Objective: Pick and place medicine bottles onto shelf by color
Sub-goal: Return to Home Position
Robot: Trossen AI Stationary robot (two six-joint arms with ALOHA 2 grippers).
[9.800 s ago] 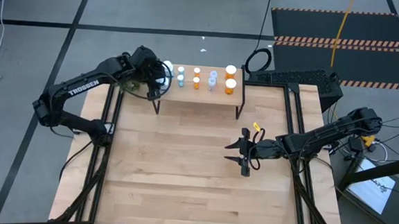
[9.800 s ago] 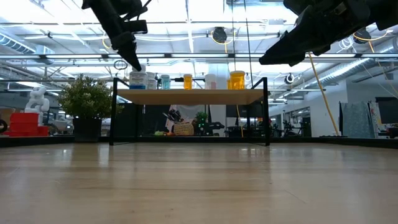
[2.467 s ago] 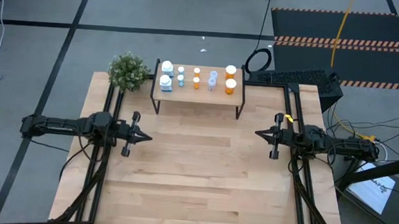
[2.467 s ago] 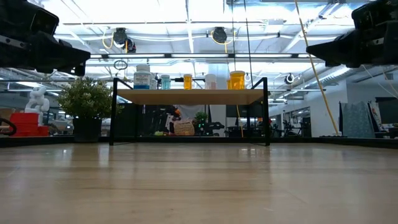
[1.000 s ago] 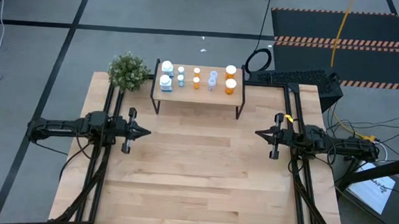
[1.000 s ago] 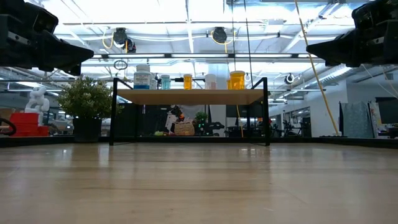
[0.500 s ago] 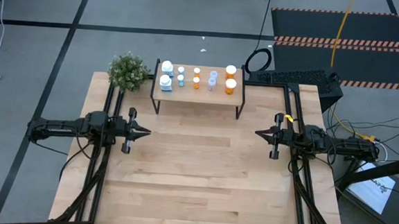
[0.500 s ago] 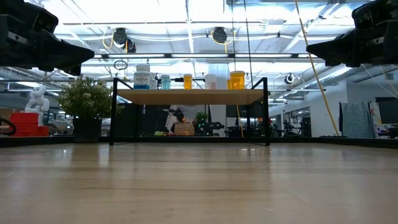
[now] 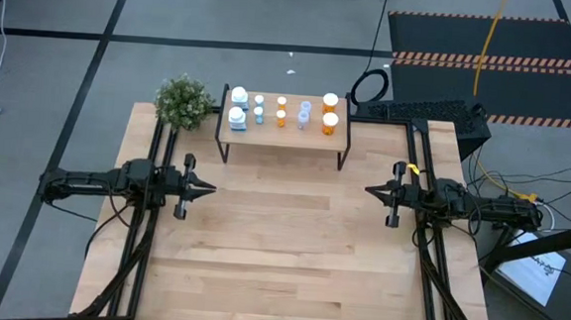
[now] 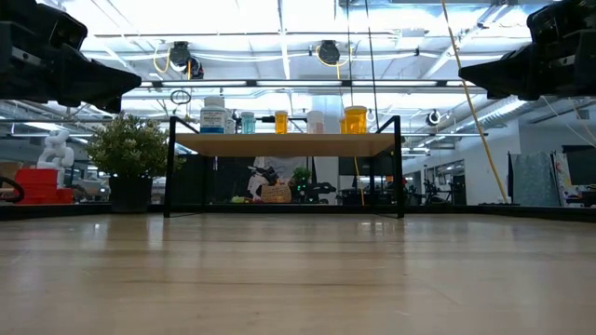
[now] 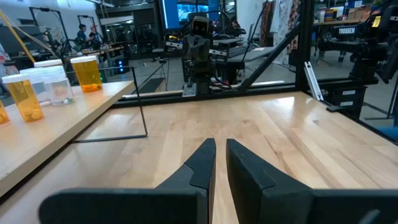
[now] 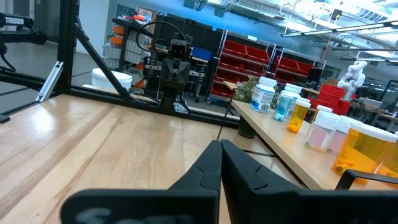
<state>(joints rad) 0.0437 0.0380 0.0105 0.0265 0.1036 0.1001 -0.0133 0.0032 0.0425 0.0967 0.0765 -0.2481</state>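
On low light-wood shelf (image 9: pixel 285 133), white-capped orange, blue and white medicine bottles (image 9: pixel 280 118) stand. Left gripper (image 9: pixel 210 186), right gripper (image 9: pixel 368 192) hover over wooden table (image 9: pixel 279 259), opposite sides; left pincers slightly open, right pincers pressed together.

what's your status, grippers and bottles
Left gripper slightly open, empty, table's left side. Right gripper shut, empty, right side. Medicine bottles standing on shelf. Potted plant beside shelf.
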